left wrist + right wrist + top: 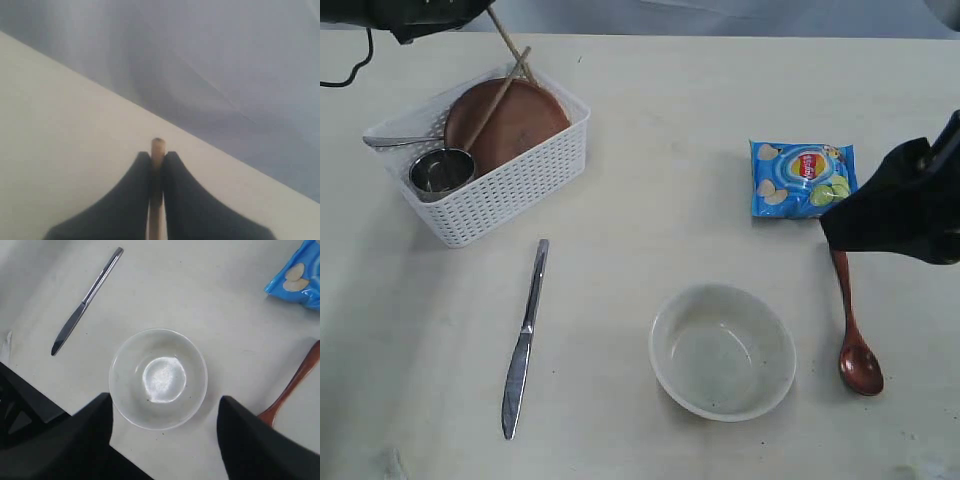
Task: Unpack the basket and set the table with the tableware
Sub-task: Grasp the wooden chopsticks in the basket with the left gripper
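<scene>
my left claw [157, 156] is shut tight on the top end of a chopstick [157, 146]. i think that is so i can lift it out of the basket [510, 195]. the basket sits far left. the stick leans up out of it, over the plate [520, 125]. a cup [442, 172] and a fork [395, 141] wait in there too.

my right claw [165, 401] is wide open and holds nothing. it hangs over the spoon's handle.

the bowl is near, in the middle. the knife [525, 335] lies to its left and the spoon [855, 335] to its right, all apart, like a place for dinner. the chips bag [803, 178] lies right, farther back.

the surface [670, 120] is pale cream with small marks. behind its far edge is something soft and grey-blue, maybe cloth.
</scene>
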Controlling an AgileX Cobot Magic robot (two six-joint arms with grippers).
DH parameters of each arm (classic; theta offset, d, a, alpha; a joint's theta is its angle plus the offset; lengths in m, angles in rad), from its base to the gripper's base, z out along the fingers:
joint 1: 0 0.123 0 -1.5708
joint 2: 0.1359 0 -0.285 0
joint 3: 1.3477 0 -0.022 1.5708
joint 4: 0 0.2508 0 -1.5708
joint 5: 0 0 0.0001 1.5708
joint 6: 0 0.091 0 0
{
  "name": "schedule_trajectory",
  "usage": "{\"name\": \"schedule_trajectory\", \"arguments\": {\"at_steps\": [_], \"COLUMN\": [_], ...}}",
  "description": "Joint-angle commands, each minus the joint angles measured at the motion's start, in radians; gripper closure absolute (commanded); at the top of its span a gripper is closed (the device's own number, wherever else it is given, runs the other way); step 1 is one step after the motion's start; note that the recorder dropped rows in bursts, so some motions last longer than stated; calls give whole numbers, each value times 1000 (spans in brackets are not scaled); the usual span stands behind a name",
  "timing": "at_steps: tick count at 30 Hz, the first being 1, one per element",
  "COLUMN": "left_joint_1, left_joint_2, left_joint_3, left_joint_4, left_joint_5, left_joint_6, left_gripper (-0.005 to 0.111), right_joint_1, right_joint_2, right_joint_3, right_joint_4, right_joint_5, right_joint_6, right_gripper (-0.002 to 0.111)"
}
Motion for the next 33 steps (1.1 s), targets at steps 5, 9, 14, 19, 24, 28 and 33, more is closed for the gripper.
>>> {"name": "schedule_trajectory", "arguments": {"at_steps": [5, 9, 14, 19, 24, 28, 33], "left_joint_1": [-3, -3, -3, -3, -3, -1, -1], "left_joint_2": [-2, -2, -2, -2, -6, -12, -12], "left_joint_3": [-6, -6, -6, -6, -6, -6, -30], "left_joint_4": [-14, -14, -14, -14, -14, -14, -14], "left_joint_5": [-61, -101, -185, -210, -224, -244, -263], "left_joint_6": [-6, -10, -40, -59, -77, -84, -89], "left_gripper": [106, 106, 106, 106, 106, 106, 106], "right_joint_1": [0, 0, 0, 0, 0, 0, 0], "right_joint_2": [-5, -5, -5, -5, -5, -5, -5], "right_joint_3": [0, 0, 0, 0, 0, 0, 0], "right_joint_4": [-10, -10, -10, -10, -10, -7, -7], "right_joint_5": [10, 10, 10, 10, 21, 28, 29], "right_joint_6": [3, 3, 3, 3, 4, 4, 4], "right_gripper": [50, 50, 50, 50, 50, 50, 50]}}
